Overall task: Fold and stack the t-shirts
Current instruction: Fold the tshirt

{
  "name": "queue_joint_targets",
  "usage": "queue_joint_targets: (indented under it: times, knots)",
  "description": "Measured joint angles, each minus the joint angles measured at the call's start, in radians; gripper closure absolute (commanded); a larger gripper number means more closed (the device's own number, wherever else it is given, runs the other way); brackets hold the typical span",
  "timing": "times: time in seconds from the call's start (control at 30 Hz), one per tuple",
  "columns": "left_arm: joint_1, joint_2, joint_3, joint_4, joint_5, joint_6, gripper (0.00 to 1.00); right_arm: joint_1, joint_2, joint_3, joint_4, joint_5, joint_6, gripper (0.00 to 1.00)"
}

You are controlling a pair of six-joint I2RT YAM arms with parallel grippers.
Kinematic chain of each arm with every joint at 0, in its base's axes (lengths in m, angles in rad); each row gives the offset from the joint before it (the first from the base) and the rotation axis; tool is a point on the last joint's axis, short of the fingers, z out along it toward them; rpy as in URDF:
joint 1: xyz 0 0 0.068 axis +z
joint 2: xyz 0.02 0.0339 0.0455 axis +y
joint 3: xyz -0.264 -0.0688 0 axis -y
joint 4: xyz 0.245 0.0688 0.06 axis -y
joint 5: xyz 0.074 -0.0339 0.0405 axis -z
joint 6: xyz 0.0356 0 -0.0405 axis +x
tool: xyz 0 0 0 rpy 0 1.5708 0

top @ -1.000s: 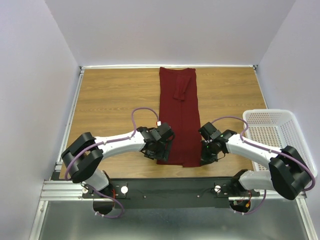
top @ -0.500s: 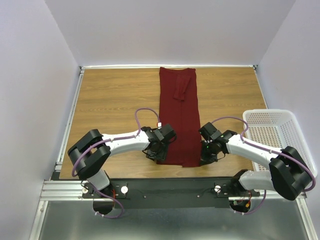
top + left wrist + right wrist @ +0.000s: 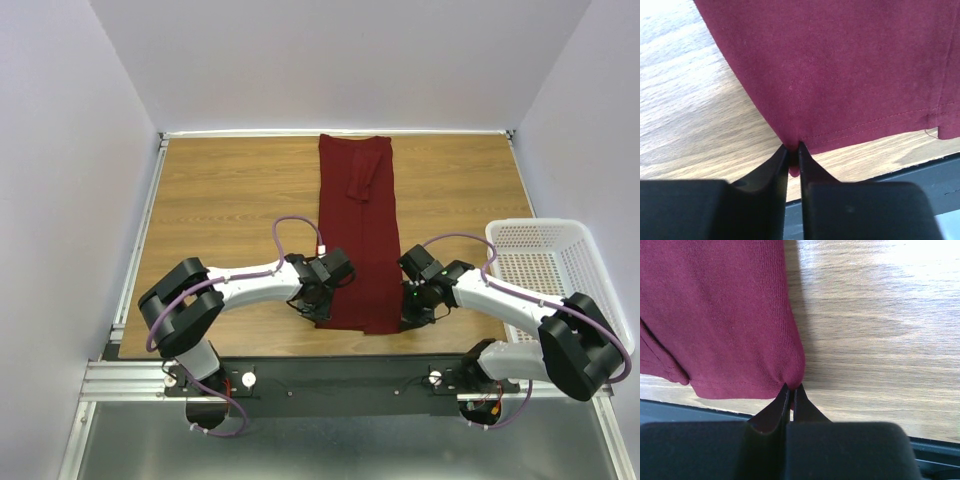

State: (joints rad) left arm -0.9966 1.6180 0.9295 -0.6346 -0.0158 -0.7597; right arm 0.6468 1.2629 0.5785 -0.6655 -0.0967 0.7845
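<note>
A maroon t-shirt lies folded into a long narrow strip down the middle of the wooden table, from the far edge to the near edge. My left gripper is shut on the t-shirt's near left hem corner. In the left wrist view the left gripper pinches a tuck of the t-shirt between its black fingers. My right gripper is shut on the near right hem corner. The right wrist view shows the right gripper clamped on the t-shirt at its hem edge.
A white mesh basket stands at the right edge of the table, beside my right arm. The table's near edge and the black mounting rail lie just on the near side of both grippers. Walls enclose the table on three sides.
My left gripper has closed on the t-shirt's near left corner; it stood open a second ago. The left arm has shifted slightly towards the cloth. The right gripper has stayed shut in place.
</note>
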Motion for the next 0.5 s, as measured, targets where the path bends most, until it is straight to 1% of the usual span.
queue_joint_targets:
  times: [0.03,0.17,0.3,0.4,0.5]
  knots:
    - [-0.001,0.0,0.0,0.001,0.001,0.003,1.0,0.0,0.0,0.0,0.0,-0.001,0.0,0.99]
    - [-0.01,-0.005,-0.002,-0.001,0.0,0.0,1.0,0.0,-0.008,-0.001,0.0,-0.007,0.0,0.99]
    - [-0.055,-0.031,-0.018,-0.029,0.002,-0.021,1.0,0.043,-0.036,-0.002,-0.005,-0.034,0.013,0.99]
    - [-0.111,-0.082,-0.037,-0.06,0.025,-0.042,1.0,0.096,-0.107,-0.003,-0.017,-0.062,0.04,0.99]
    - [-0.122,-0.14,-0.037,-0.071,0.037,-0.046,1.0,0.105,-0.174,0.01,-0.029,-0.047,0.047,0.99]
